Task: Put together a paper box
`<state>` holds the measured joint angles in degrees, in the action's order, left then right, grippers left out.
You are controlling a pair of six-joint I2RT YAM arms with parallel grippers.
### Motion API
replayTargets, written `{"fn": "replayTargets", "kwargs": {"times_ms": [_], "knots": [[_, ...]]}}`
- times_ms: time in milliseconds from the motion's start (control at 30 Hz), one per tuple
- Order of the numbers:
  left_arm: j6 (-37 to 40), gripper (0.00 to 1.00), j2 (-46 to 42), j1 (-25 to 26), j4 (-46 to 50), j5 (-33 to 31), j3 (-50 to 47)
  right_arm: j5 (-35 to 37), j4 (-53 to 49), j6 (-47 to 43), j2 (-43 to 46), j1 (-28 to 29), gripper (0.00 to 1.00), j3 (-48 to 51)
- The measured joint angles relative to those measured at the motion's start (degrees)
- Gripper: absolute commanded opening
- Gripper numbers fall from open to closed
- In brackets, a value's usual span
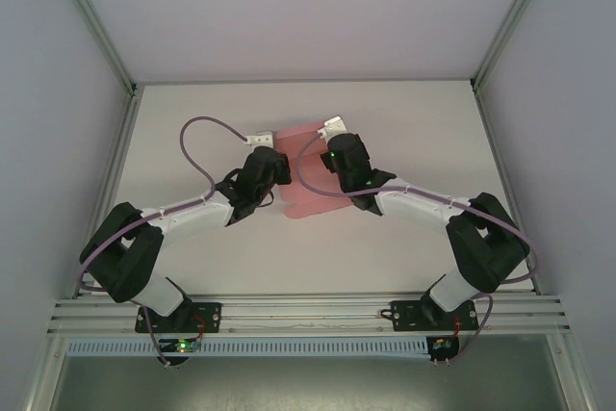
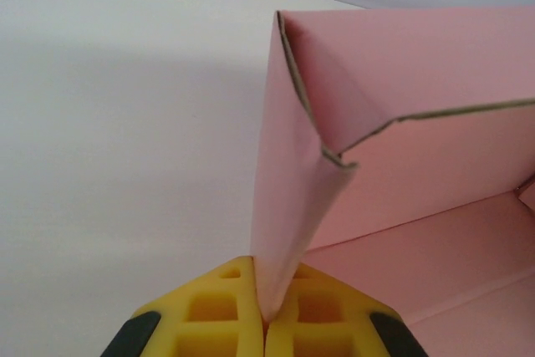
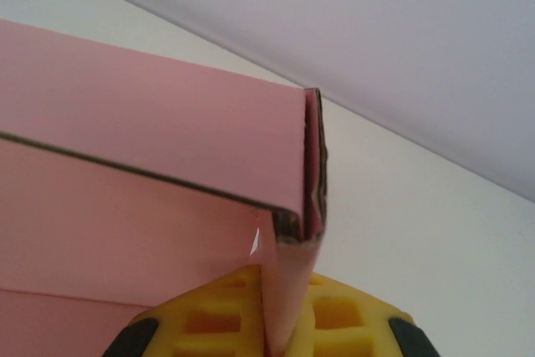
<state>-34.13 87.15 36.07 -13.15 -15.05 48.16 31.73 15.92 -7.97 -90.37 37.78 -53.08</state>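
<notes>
Top view: the left arm (image 1: 183,218) is seen reaching from its base at the near rail (image 1: 308,313) up and inward over the white table (image 1: 192,122). A purple cable (image 1: 197,137) is looped above its wrist. The left gripper (image 1: 276,163) is placed against the left side of the paper box (image 1: 308,194). The pink box is found near the middle of the table, between the two wrists, and is partly covered by both.

Left wrist view: the left gripper (image 2: 266,323) is pressed together on a thin upright wall of the paper box (image 2: 401,81), the card pinched between the yellow fingers (image 2: 209,307). The wall is folded over at its top corner, where a doubled edge is noted. A long raised panel runs off to the right, with the box floor below it. Bare table (image 2: 109,123) is seen to the left.

Right wrist view: the right gripper (image 3: 269,332) is clamped on the right end wall of the paper box (image 3: 142,123), doubled card held between the yellow fingers (image 3: 343,315). A long wall runs off to the left. Table (image 3: 401,206) and a pale back wall (image 3: 376,39) are recorded beyond
</notes>
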Motion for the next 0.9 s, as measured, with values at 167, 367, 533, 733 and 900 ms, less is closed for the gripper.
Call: {"fn": "replayTargets", "kwargs": {"times_ms": [167,367,533,733,900], "knots": [[-2.3,0.0,0.0,0.0,1.1,-0.2,0.3,1.9,0.0,-0.8,-1.4,0.0,0.02,-1.1],[-3.8,0.0,0.0,0.0,2.5,-0.2,1.5,5.0,0.6,-2.2,-3.0,0.0,0.02,-2.6],[-4.3,0.0,0.0,0.0,2.6,0.3,2.3,6.6,1.9,-3.7,-3.1,0.0,0.02,-3.0],[-3.7,0.0,0.1,-0.3,2.4,1.9,1.9,2.1,0.9,-2.8,-2.5,-0.6,0.04,-2.9],[-2.5,0.0,1.4,-1.0,2.1,4.2,1.8,-11.2,0.2,0.6,0.0,-4.5,0.15,0.1]]}}
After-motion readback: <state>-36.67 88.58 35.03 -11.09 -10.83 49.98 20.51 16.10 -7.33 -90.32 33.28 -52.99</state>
